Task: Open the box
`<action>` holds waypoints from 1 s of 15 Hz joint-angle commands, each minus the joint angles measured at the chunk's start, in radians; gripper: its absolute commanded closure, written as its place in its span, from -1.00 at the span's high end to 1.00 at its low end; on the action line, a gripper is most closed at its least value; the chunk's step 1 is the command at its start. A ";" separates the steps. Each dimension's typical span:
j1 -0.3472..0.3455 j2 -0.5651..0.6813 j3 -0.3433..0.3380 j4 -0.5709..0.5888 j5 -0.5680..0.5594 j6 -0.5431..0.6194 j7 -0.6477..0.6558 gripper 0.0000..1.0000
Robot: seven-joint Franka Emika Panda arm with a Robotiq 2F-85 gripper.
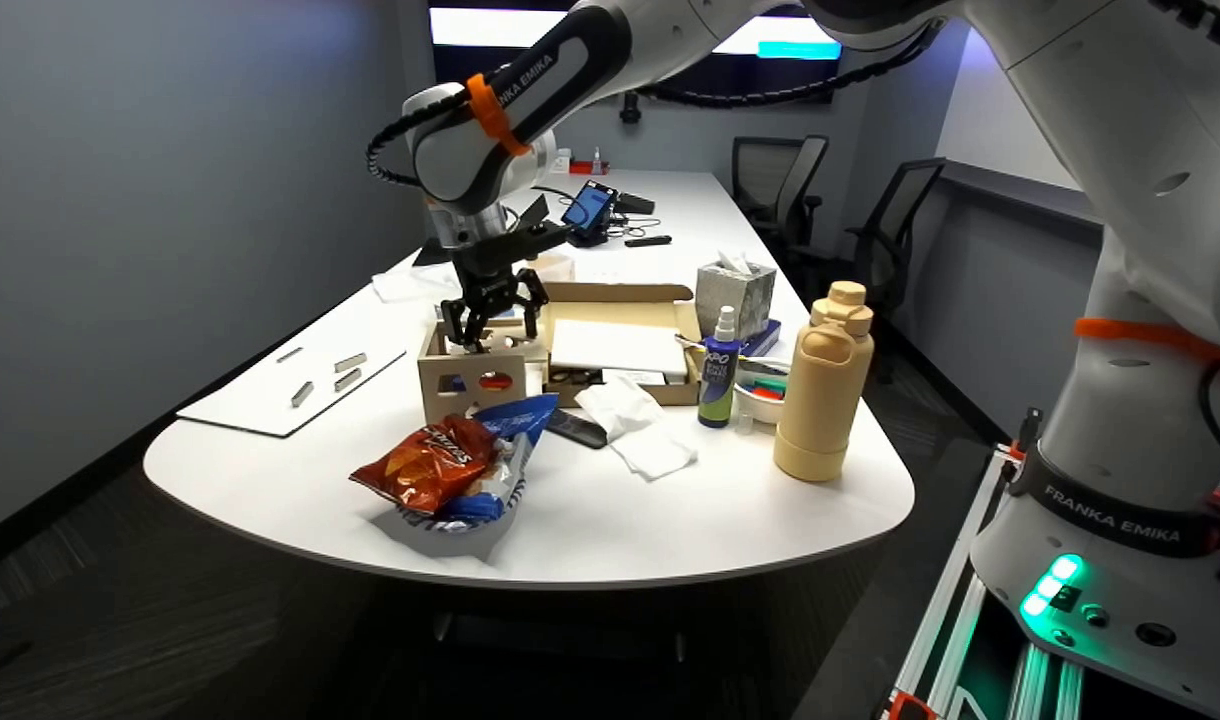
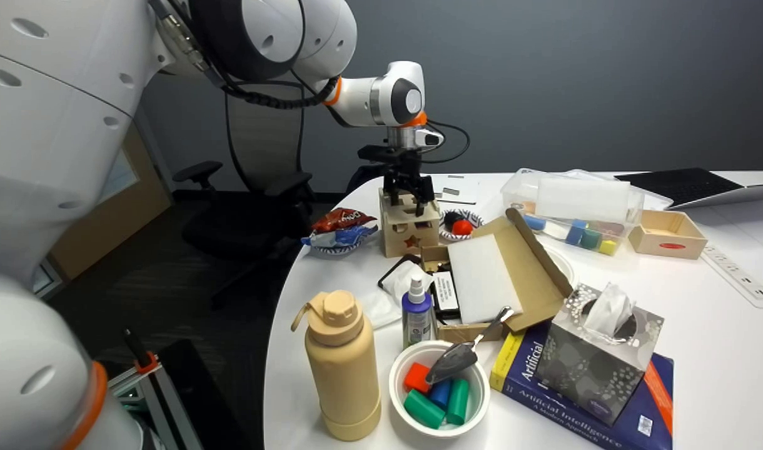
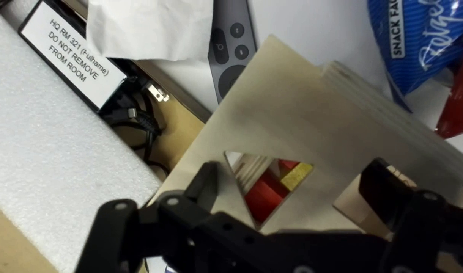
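The box [image 1: 472, 389] is a small tan wooden cube with cut-out holes, standing on the white table; it also shows in an exterior view [image 2: 411, 238]. In the wrist view its flat lid [image 3: 288, 98] has a triangular hole, with red and yellow pieces visible inside. The lid's edge sticks out past a side wall toward the cardboard box. My gripper [image 1: 498, 342] is open, pointing down at the box's top, fingers wide apart [image 3: 292, 174]. One finger is near the lid's edge. The other is at a square hole; I cannot tell whether it is inside it.
A wide open cardboard box [image 2: 535, 275] with white foam lies close beside the box. A bowl of snack bags [image 1: 445, 470] stands in front. A remote [image 1: 576, 428], napkins [image 1: 638, 430], a spray bottle [image 1: 718, 375] and a tan bottle [image 1: 825, 390] are nearby.
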State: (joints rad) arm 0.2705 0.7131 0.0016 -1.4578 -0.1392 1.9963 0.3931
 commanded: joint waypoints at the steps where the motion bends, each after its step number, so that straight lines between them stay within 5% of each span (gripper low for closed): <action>1: -0.001 -0.045 -0.007 -0.079 0.007 0.015 0.032 1.00; 15: 0.001 -0.134 -0.023 -0.224 -0.004 0.040 0.108 1.00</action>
State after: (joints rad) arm 0.2677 0.6391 -0.0164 -1.5940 -0.1392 2.0127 0.4678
